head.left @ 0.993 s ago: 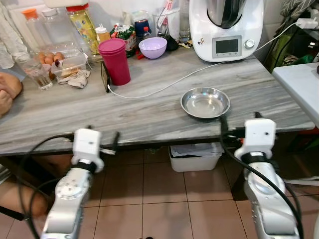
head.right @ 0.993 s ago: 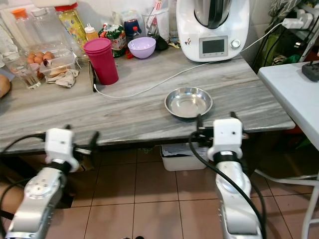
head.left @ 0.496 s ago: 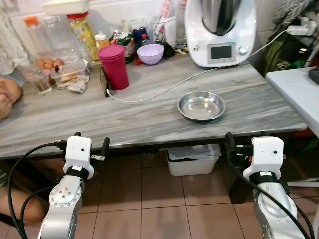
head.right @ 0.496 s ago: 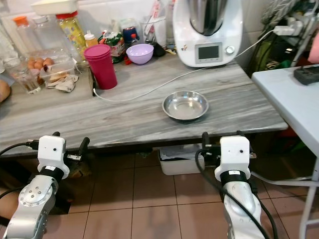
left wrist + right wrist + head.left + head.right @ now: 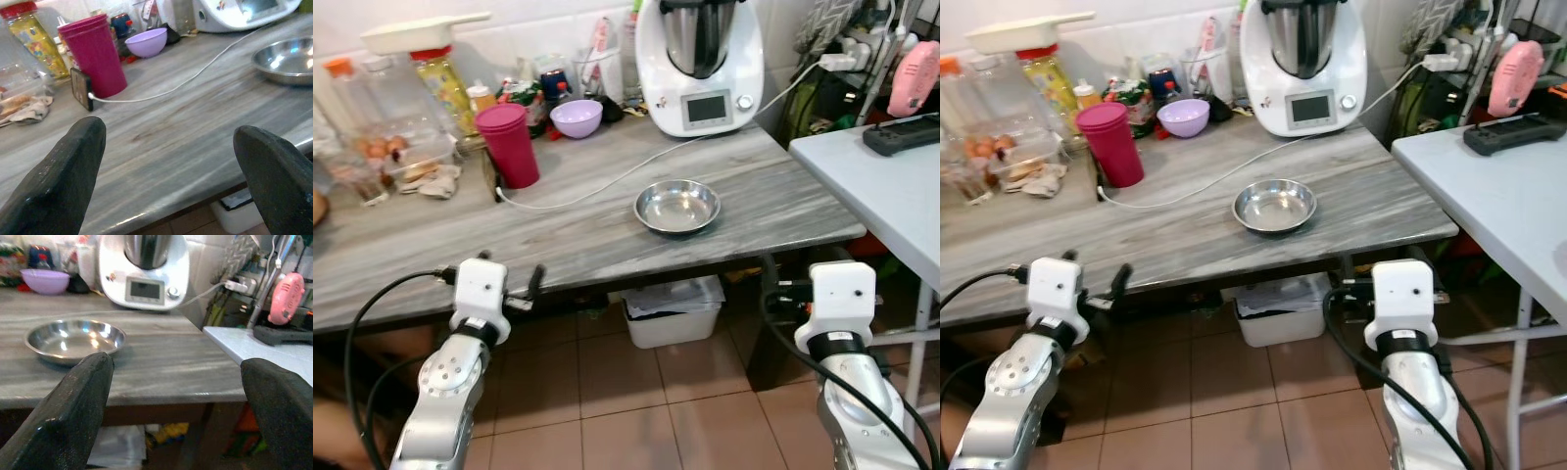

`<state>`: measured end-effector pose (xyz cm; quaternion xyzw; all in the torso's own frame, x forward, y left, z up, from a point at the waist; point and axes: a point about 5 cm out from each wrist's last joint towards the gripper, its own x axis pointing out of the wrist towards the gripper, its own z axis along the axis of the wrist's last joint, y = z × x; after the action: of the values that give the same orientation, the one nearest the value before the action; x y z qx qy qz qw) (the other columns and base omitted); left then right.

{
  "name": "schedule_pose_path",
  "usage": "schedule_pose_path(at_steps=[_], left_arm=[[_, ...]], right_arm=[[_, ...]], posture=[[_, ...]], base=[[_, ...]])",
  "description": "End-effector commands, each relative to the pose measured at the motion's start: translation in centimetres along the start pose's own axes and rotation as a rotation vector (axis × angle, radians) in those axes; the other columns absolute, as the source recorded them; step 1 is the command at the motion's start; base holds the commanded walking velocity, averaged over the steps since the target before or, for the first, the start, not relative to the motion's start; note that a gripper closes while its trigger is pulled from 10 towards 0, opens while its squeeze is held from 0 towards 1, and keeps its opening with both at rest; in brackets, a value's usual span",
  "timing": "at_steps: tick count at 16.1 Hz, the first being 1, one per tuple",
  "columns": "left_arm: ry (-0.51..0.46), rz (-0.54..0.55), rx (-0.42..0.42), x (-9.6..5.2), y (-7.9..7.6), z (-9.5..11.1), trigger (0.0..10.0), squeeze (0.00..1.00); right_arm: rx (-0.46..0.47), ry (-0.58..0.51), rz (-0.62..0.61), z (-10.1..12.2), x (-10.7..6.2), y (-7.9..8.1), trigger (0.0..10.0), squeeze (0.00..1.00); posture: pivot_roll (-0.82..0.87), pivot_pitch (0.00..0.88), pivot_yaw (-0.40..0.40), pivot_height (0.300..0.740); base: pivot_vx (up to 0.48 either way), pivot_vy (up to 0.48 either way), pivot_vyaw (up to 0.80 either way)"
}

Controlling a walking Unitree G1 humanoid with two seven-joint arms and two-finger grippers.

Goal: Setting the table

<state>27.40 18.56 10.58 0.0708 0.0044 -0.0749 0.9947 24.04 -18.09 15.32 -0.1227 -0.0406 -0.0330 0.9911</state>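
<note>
Steel bowl [image 5: 677,207] sits mid-table; both claws, left gripper [image 5: 166,161] and right gripper [image 5: 176,396], spread empty at near edge, so approach rim level.

Worktop [image 5: 431,259]: grey veined stone-like slab, smooth with a dull sheen. Bowl [image 5: 677,206], beyond the right claw [image 5: 176,396]: polished metal, mirror-bright with reflections. Stacked cups [image 5: 508,144], beyond the left claw [image 5: 171,166]: magenta plastic, semi-gloss. Small bowl [image 5: 577,117]: lilac plastic, smooth. Kitchen machine [image 5: 698,59]: glossy white plastic housing with a steel jug. Cable [image 5: 607,186]: white, smooth. Crumpled cloth [image 5: 429,179]: soft, matt. Claw fingers [image 5: 58,186]: black, matt, finely grained. Floor [image 5: 607,392]: reddish-brown tiles, slightly glossy.
</note>
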Motion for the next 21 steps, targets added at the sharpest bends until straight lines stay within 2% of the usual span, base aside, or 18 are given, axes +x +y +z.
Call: schedule_pose_path(at_steps=[1,3,9,13,17,21], left_arm=[[-0.018,-0.006,-0.001,0.0,0.6,0.4,10.0,0.0],[-0.015,-0.007,-0.024,0.2,0.7,0.4,10.0,0.0],[0.003,-0.014,-0.018,-0.2,0.7,0.0,10.0,0.0],[0.001,-0.036,-0.037,-0.4,0.3,-0.2,10.0,0.0],[0.023,-0.054,-0.029,-0.7,-0.1,-0.7,10.0,0.0],[0.027,-0.039,-0.001,-0.9,0.3,-0.8,10.0,0.0]], right_arm=[[0.014,-0.032,0.017,0.6,0.4,0.5,10.0,0.0],[0.037,-0.037,0.018,0.7,0.5,1.0,10.0,0.0],[0.07,-0.024,-0.003,0.3,0.9,2.0,10.0,0.0],[0.07,-0.016,0.015,0.0,0.9,2.1,10.0,0.0],[0.017,-0.023,0.085,-0.3,0.6,3.0,10.0,0.0],[-0.001,-0.037,0.032,-0.2,1.0,2.6,10.0,0.0]], posture=[[-0.23,0.007,0.161,0.74],[-0.23,0.006,0.162,0.74],[-0.22,0.01,0.163,0.74],[-0.22,0.012,0.161,0.74],[-0.22,0.017,0.163,0.74],[-0.21,0.019,0.161,0.74]], base=[[0.337,0.0,0.0],[0.366,0.154,0.0],[0.439,0.0,0.0],[0.0,0.0,0.0],[0.0,0.0,0.0],[0.0,0.0,0.33]])
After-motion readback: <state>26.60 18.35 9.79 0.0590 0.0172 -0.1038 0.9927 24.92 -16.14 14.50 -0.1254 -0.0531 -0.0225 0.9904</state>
